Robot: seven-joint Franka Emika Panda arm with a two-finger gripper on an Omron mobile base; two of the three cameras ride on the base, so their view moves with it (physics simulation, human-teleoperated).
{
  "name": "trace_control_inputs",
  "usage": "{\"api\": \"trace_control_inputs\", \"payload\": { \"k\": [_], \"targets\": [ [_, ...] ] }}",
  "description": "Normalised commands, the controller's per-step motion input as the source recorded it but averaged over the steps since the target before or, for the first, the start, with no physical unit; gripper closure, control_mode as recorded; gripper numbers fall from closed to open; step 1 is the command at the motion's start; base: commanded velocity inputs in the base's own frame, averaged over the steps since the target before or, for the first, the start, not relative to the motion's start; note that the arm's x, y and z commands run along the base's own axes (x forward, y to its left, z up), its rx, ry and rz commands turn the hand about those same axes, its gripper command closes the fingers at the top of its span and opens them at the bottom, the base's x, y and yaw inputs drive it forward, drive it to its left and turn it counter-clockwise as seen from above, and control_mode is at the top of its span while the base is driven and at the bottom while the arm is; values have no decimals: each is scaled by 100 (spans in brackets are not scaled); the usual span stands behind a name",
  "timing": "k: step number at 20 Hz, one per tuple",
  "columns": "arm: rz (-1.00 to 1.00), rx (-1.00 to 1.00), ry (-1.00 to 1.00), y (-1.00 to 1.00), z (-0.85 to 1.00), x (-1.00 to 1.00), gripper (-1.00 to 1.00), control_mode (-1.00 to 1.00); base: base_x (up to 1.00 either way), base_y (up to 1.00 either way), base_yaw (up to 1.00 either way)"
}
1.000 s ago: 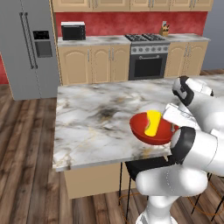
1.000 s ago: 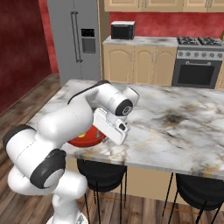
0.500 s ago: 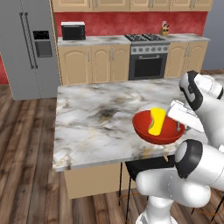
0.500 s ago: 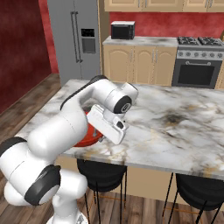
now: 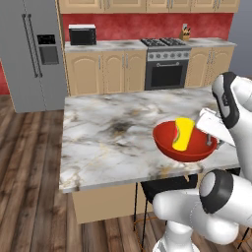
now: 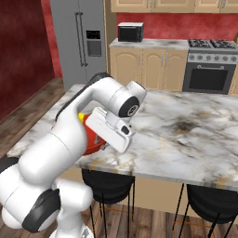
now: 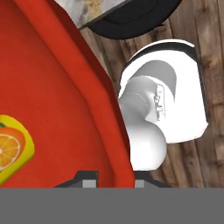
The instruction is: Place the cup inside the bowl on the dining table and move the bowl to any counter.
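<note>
The red bowl (image 5: pixel 166 142) hangs tilted just above the near edge of the marble dining table (image 5: pixel 108 133). Inside it the yellow cup (image 5: pixel 183 133) leans against the wall. My gripper (image 5: pixel 210 141) is shut on the bowl's right rim. In the hand view the rim of the bowl (image 7: pixel 57 92) passes between my gripper's (image 7: pixel 114 176) two dark tips, and the cup (image 7: pixel 11 151) shows an orange-slice print. From the right base view my arm covers most of the bowl (image 6: pixel 94 141); a sliver of the cup (image 6: pixel 82 116) peeks out. The counter (image 5: pixel 108 45) runs along the back wall.
Black stools (image 6: pixel 108 183) stand under the table's near edge. A steel fridge (image 5: pixel 29 54) is at the back left. A microwave (image 5: pixel 82 35) sits on the counter, and a stove (image 5: pixel 167 64) breaks the cabinet run. Wood floor lies left of the table.
The bowl with the cup in it has drifted a little to the right along the table's near edge, still gripped. My arm's elbow has swung and folded closer to the base.
</note>
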Motion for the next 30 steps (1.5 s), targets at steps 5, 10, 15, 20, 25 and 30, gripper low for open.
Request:
{"api": "trace_control_inputs", "payload": {
  "k": [5,10,15,20,25,30],
  "targets": [
    [0,0,0,0,5,-18,100,-100,0,0,0],
    [0,0,0,0,0,0,100,-100,0,0,0],
    [0,0,0,0,0,0,100,-100,0,0,0],
    [0,0,0,0,0,0,100,-100,0,0,0],
    [0,0,0,0,0,0,100,100,0,0,0],
    [0,0,0,0,0,0,100,100,-2,1,0]
  ]
}}
